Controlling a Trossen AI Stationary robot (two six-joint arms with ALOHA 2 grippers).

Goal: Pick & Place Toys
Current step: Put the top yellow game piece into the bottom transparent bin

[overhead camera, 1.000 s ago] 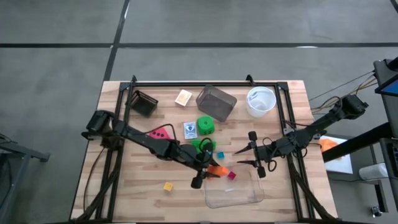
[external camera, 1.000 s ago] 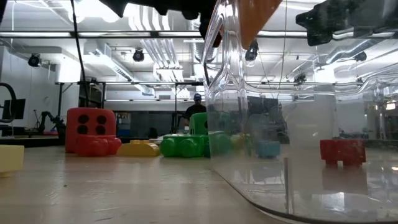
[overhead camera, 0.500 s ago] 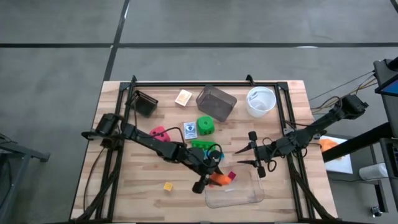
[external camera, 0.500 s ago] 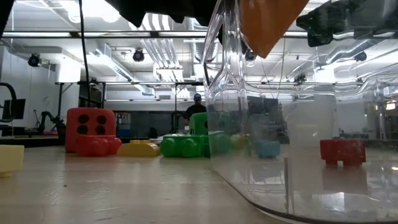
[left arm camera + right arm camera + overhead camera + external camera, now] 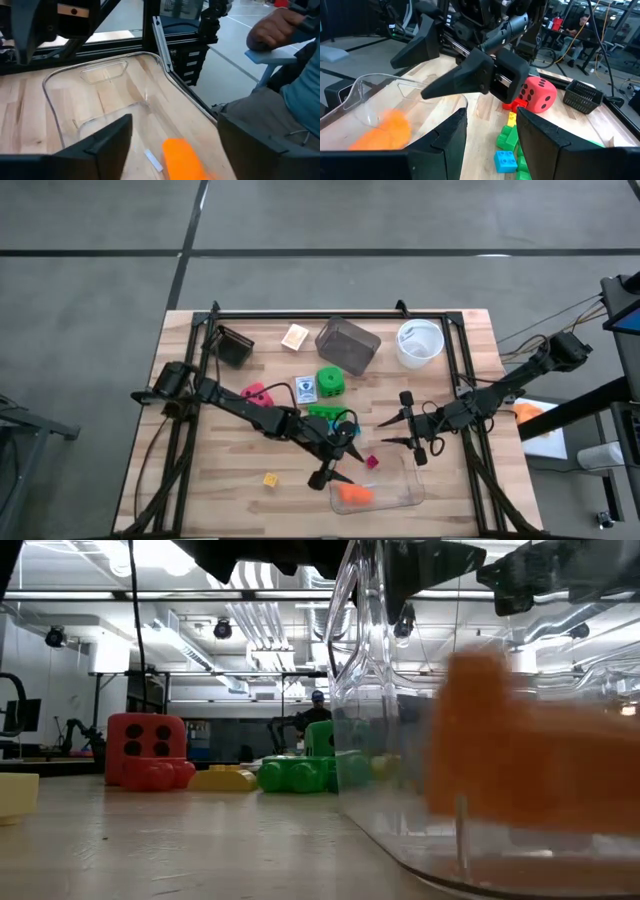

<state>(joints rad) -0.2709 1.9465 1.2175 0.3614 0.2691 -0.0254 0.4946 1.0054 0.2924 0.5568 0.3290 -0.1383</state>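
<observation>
Dropped from the open left gripper (image 5: 331, 469), orange brick (image 5: 353, 494) apparently lies in tray (image 5: 410, 498).

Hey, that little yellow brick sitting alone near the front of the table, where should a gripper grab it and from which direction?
Take the yellow brick from straight above, fingers closing on two opposite side faces. It lies flat and alone on the bare table, so a top-down approach looks unobstructed. The left gripper, open beside the clear tray, is nearest.
</observation>
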